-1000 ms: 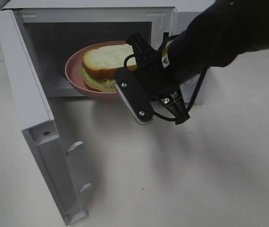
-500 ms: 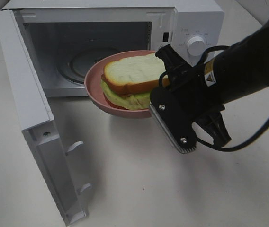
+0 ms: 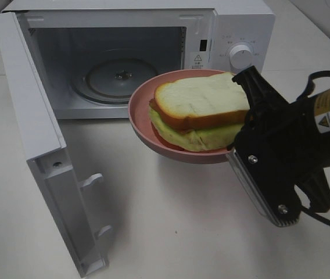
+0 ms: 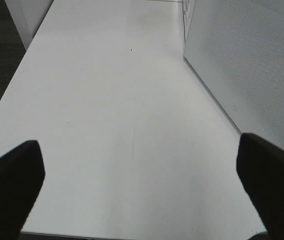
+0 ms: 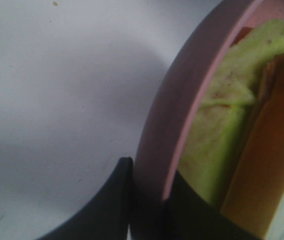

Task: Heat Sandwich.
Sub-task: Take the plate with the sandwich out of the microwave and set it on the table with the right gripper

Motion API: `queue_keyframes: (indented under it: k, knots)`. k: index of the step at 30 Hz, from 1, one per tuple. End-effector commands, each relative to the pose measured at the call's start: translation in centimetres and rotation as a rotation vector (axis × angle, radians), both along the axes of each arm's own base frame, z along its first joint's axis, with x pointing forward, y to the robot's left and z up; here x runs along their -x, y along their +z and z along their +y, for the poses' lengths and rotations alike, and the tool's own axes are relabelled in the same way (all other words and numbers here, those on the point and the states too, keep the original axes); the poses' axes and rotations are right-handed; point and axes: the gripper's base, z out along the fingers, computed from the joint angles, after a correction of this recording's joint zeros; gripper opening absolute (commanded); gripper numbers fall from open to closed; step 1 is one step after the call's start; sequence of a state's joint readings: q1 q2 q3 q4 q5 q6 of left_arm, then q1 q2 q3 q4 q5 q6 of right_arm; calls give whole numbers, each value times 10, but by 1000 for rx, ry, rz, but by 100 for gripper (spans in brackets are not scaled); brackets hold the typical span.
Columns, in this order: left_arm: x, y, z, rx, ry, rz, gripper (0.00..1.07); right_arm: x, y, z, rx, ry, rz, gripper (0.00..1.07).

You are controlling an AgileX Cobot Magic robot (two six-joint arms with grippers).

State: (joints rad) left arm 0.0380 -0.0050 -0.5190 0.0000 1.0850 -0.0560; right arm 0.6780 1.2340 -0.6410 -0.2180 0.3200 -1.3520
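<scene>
The sandwich (image 3: 203,113), pale bread with a tan crust over a green leafy layer, lies on a round pink plate (image 3: 143,119). The plate hangs in the air in front of the open microwave (image 3: 235,23), just outside its cavity. My right gripper (image 3: 239,150) is shut on the plate's right rim. The right wrist view shows the fingertips (image 5: 112,200) pinching the pink plate (image 5: 182,105) rim, with the sandwich (image 5: 222,130) just inside. My left gripper (image 4: 142,185) is open above the bare table and holds nothing. It is out of the exterior high view.
The microwave door (image 3: 37,133) stands swung open at the left, reaching toward the front edge. The glass turntable (image 3: 115,75) lies bare inside the cavity. A white microwave wall (image 4: 252,60) runs beside the left gripper. White table (image 3: 171,232) stretches in front.
My right gripper has drawn the plate with the sandwich out of the microwave cavity, toward the right and front. The turntable is now uncovered. The left gripper stayed open.
</scene>
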Motion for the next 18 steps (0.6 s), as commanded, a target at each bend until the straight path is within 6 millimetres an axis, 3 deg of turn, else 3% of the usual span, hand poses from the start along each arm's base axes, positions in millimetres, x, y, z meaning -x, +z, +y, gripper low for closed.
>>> queue_keyframes:
  k: [1,18]
  knots:
    - [2,0,-1,9,-3,-28,100,9,8,-8,-27,-9,-32,0]
    - [2,0,-1,9,-3,-28,100,57,14,-50,-25,-61,-36,0]
